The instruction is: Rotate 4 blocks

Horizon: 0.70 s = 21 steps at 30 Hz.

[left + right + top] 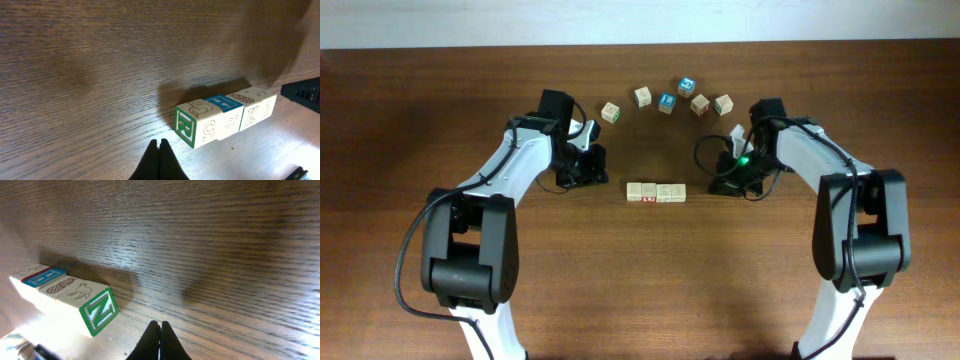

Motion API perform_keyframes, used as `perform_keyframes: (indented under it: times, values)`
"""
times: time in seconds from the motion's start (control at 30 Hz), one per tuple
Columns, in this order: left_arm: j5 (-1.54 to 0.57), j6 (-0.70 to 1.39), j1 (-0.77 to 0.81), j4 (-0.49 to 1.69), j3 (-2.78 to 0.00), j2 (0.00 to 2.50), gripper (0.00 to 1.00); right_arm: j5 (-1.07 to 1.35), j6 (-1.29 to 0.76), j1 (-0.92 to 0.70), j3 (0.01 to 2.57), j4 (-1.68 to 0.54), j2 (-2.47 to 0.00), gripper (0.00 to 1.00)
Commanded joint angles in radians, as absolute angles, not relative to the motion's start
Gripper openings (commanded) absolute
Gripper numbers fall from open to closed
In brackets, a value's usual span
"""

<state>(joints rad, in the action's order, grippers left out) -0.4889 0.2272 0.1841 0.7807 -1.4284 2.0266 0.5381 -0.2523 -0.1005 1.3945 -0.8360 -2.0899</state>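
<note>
Blocks (pixel 656 192) are lined up touching in a short row at the middle of the table (pixel 640 300), between the two grippers and apart from both. The left gripper (pixel 159 150) is seen pressed together on nothing, near the row's green-lettered end. The right gripper (pixel 160 330) is likewise pinched closed and empty. Six more cubes (pixel 642 96) are spread in an arc farther back.
</note>
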Motion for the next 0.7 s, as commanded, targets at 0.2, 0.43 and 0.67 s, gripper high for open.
perform_keyframes:
  times: [0.2,0.43,0.67]
  values:
    - [-0.466,0.223,0.229,0.738,-1.401,2.048,0.0,0.504,-0.329,-0.191,1.389,-0.815,-2.066,0.05]
    - [-0.435,0.352,0.295,0.727,-1.393,2.048,0.0,0.505,-0.33,-0.191,1.389,-0.825,-2.066,0.04]
    - [-0.347,0.397,0.321,0.735,-1.393,2.048,0.0,0.505,-0.331,-0.191,1.389,-0.826,-2.066,0.04]
